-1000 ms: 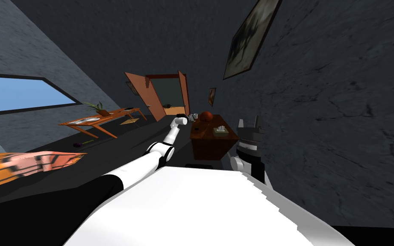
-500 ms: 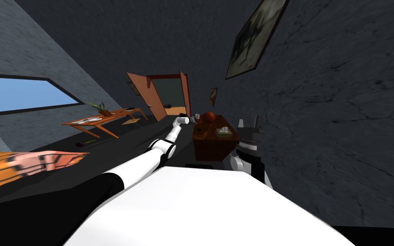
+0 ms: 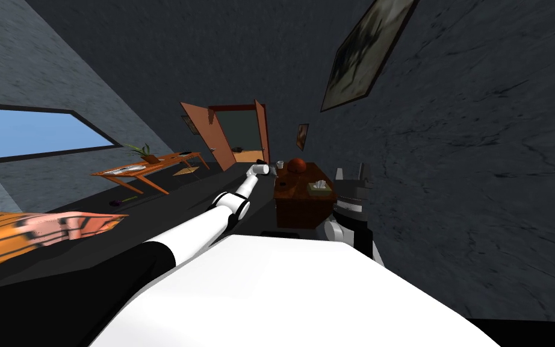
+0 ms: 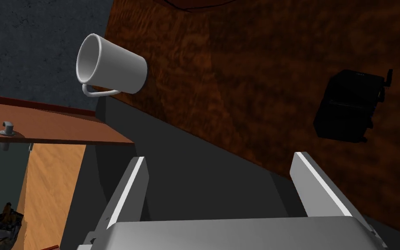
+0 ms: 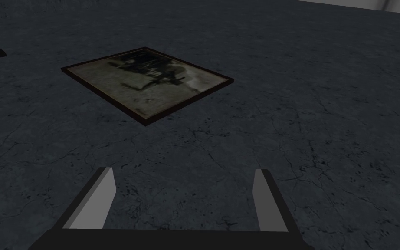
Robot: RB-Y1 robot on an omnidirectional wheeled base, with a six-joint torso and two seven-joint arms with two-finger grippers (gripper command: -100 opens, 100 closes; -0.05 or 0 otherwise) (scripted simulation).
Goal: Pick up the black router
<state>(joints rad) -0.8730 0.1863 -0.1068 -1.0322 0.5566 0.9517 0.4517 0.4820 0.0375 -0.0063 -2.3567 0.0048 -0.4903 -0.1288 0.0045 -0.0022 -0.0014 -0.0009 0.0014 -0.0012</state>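
Dark grey walls close in a narrow room, where a low bench of reddish-brown wood (image 3: 299,202) stands against the wall on my right. Its top carries a black boxy router (image 4: 349,106) with a short antenna, lying flat and well in from the edge. A plain white mug (image 4: 110,65) stands on the same top near the edge, well apart from the router. The left tool (image 4: 221,157) hovers past the bench's edge with its two grey fingers spread wide and nothing between them. The router lies ahead of one fingertip and the mug ahead of the other. The right tool (image 5: 184,171) is raised beside the bench, close to the wall, with its fingers likewise apart and empty.
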